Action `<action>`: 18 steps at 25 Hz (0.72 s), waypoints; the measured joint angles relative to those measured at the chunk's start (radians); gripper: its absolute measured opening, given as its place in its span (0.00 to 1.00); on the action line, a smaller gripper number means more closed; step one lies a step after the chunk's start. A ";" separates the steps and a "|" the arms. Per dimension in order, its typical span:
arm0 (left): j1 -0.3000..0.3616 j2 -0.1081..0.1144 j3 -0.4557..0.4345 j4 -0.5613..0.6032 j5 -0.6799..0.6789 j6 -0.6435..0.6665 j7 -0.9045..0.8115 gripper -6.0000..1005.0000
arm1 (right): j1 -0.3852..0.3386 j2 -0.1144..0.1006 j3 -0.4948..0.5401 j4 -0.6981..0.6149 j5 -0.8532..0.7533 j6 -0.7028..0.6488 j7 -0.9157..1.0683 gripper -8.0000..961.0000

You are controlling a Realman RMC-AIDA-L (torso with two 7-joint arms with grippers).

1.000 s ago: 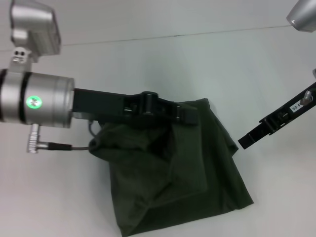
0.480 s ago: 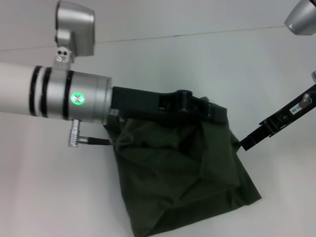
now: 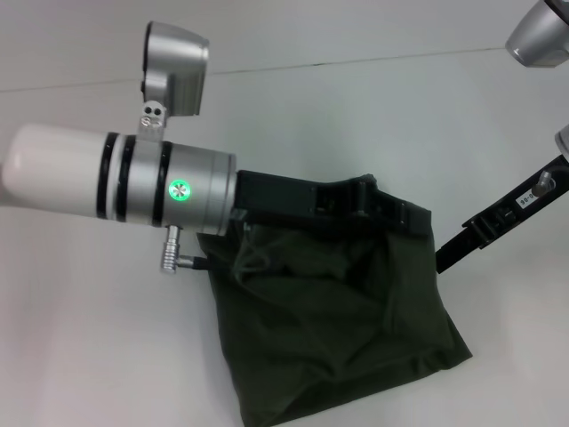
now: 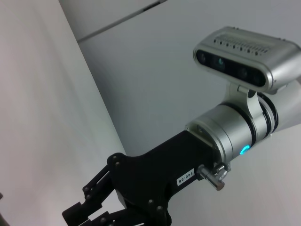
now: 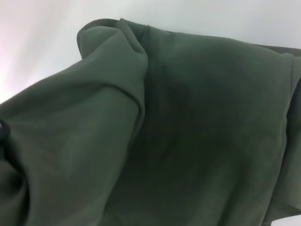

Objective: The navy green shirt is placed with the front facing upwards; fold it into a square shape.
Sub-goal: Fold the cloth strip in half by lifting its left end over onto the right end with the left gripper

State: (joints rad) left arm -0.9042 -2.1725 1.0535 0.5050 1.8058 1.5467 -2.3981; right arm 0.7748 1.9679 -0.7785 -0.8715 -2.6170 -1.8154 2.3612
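The navy green shirt point(image 3: 338, 329) lies folded over on the white table, plain green side up, its print hidden. My left arm reaches across it from the left. My left gripper point(image 3: 416, 220) is at the shirt's far right corner, shut on the folded top edge. My right gripper point(image 3: 442, 258) hangs just beside the shirt's right edge, open and holding nothing. It also appears in the left wrist view as the right gripper point(image 4: 87, 217), low in the picture. Rumpled green shirt cloth point(image 5: 178, 132) fills the right wrist view.
The white table point(image 3: 89, 338) spreads bare to the left of the shirt and behind it. A thin dark seam point(image 3: 356, 60) runs across the far side. The left arm's silver wrist point(image 3: 178, 187) hovers over the shirt's left part.
My left gripper has moved right, carrying the shirt's top edge with it, and the whole cloth has slid right and bunched narrower. The right gripper has hardly moved.
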 joint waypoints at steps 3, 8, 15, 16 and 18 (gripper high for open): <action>-0.019 -0.001 0.014 -0.039 -0.004 -0.018 0.015 0.04 | 0.001 0.000 -0.004 0.001 0.000 0.002 0.001 0.24; -0.027 -0.003 0.036 -0.063 -0.011 -0.051 0.019 0.04 | 0.001 0.000 -0.006 0.001 0.000 0.002 0.002 0.24; -0.002 0.001 0.033 -0.074 -0.058 -0.059 0.017 0.04 | 0.001 0.000 -0.007 0.000 0.000 0.003 0.003 0.24; 0.000 0.001 0.035 -0.076 -0.059 -0.057 0.014 0.04 | 0.001 0.000 -0.007 0.000 0.000 0.003 0.004 0.24; 0.001 0.001 0.043 -0.078 -0.059 -0.054 0.012 0.10 | 0.003 0.000 -0.007 0.000 0.000 0.003 0.009 0.24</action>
State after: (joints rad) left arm -0.9030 -2.1716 1.0965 0.4268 1.7464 1.4923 -2.3864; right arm 0.7778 1.9679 -0.7854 -0.8713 -2.6170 -1.8125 2.3706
